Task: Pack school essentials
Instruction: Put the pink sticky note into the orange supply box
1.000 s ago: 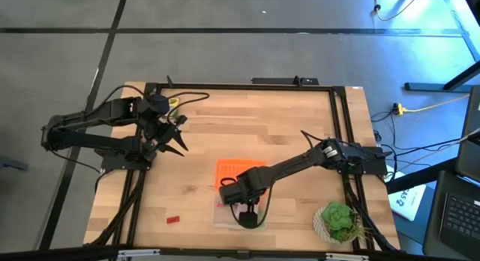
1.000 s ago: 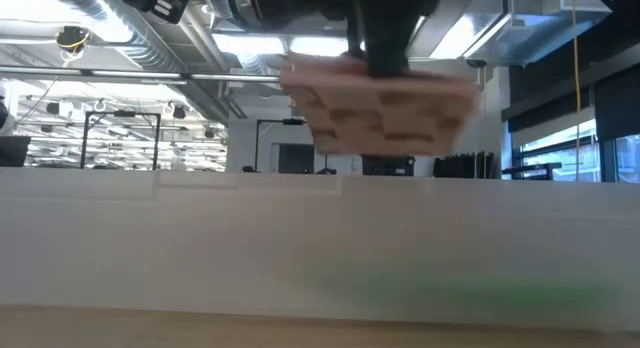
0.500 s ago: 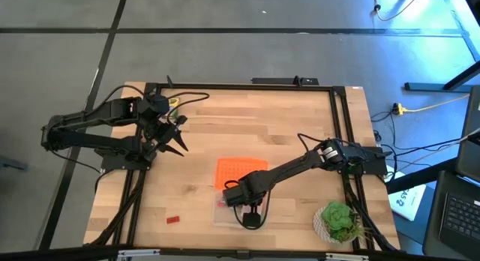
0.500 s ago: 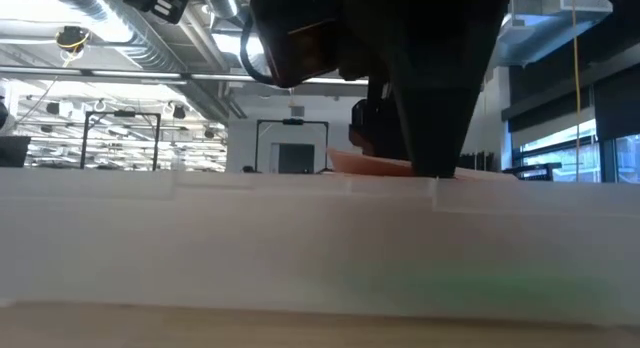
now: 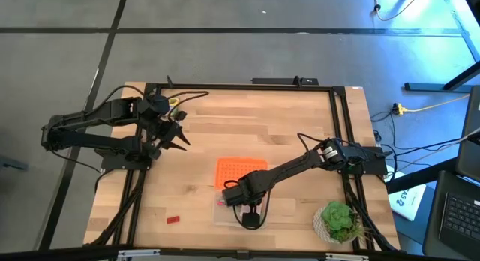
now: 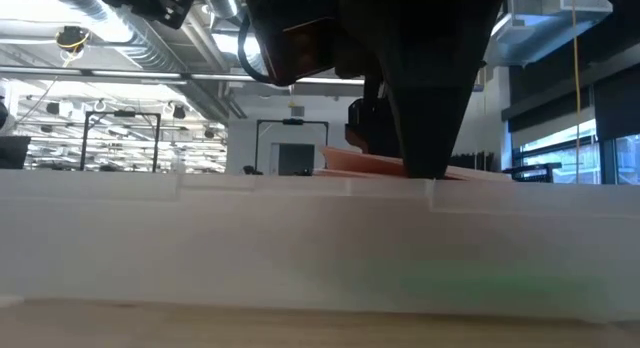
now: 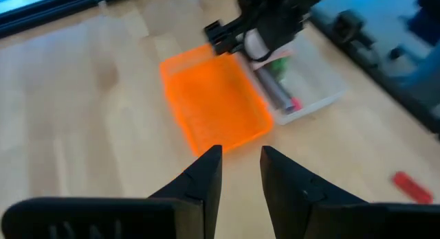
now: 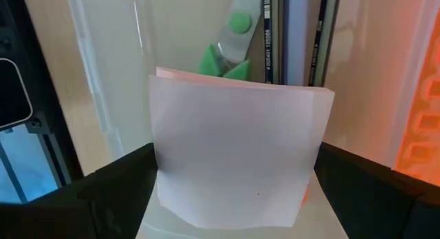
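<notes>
My right gripper [image 8: 237, 198] is shut on the pink square pad [image 8: 237, 156] and hangs low over the clear plastic box [image 5: 222, 216]. Inside the box, under the pad, lie the green-handled scissors [image 8: 230, 50] and thin pencils [image 8: 295, 33]. In the low view the pad [image 6: 370, 163] shows just above the box's wall [image 6: 300, 238]. The tiny red block [image 5: 173, 218] lies on the table near its near left corner. My left gripper [image 5: 177, 138] hovers open over the table's left side, touching nothing. I cannot make out the crayon box. My right gripper pinches the pink pad between its two fingers [image 8: 103, 191], which lie on two opposite side edges [image 8: 161, 191]. The fingers come from above, pointing down. The pad is held nearly flat just above the box's opening; whether its underside touches anything is hidden.
The orange perforated lid [image 5: 240, 171] lies flat on the table right against the box's far side. A leafy potted plant [image 5: 337, 220] stands at the near right corner. Bare wood [image 5: 262, 118] stretches across the far half of the table.
My right gripper has come down toward the clear box, still shut on the pink pad. In the low view the pad has dropped from well above the box's wall to just over its rim. Most of the drop came early; it has since nearly stopped.
</notes>
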Available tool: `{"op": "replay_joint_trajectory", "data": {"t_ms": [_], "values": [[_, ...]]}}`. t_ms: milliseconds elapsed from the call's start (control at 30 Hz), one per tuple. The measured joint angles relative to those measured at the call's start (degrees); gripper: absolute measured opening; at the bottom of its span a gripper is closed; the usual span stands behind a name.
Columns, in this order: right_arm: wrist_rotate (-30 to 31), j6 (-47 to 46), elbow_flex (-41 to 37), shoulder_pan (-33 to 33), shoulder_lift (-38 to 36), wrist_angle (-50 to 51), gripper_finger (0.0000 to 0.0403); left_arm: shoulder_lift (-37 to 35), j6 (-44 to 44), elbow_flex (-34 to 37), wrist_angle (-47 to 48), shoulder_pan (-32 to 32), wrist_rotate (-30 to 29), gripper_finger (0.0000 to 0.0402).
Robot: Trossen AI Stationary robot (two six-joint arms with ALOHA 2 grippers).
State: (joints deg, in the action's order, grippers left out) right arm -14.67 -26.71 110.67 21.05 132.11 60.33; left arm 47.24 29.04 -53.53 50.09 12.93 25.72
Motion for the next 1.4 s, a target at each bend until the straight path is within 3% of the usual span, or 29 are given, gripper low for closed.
{"op": "replay_joint_trajectory", "data": {"t_ms": [267, 467, 800, 1267, 1400], "values": [[-0.2, 1.4, 0.0, 0.0, 0.0, -2.3, 0.0381, 0.0, 0.0, 0.0, 0.0, 0.0, -9.5, 0.0094], [-4.1, 1.5, 0.0, 0.0, 0.0, -2.5, 0.0381, 0.0, 0.0, 0.0, 0.0, 0.0, -12.8, 0.0094], [-3.1, -4.5, 0.0, 0.0, 0.0, -2.3, 0.0381, 0.0, 0.0, 0.0, 0.0, 0.0, -13.1, 0.0094], [-2.4, -4.3, -0.4, 0.6, 0.0, -3.5, 0.0399, 0.0, 0.0, 0.0, 0.0, 0.0, -13.1, 0.0094], [-5.3, -2.8, -0.3, 0.5, 0.0, -2.7, 0.0399, 0.0, 0.0, 0.0, 0.0, 0.0, -13.1, 0.0094]]}}
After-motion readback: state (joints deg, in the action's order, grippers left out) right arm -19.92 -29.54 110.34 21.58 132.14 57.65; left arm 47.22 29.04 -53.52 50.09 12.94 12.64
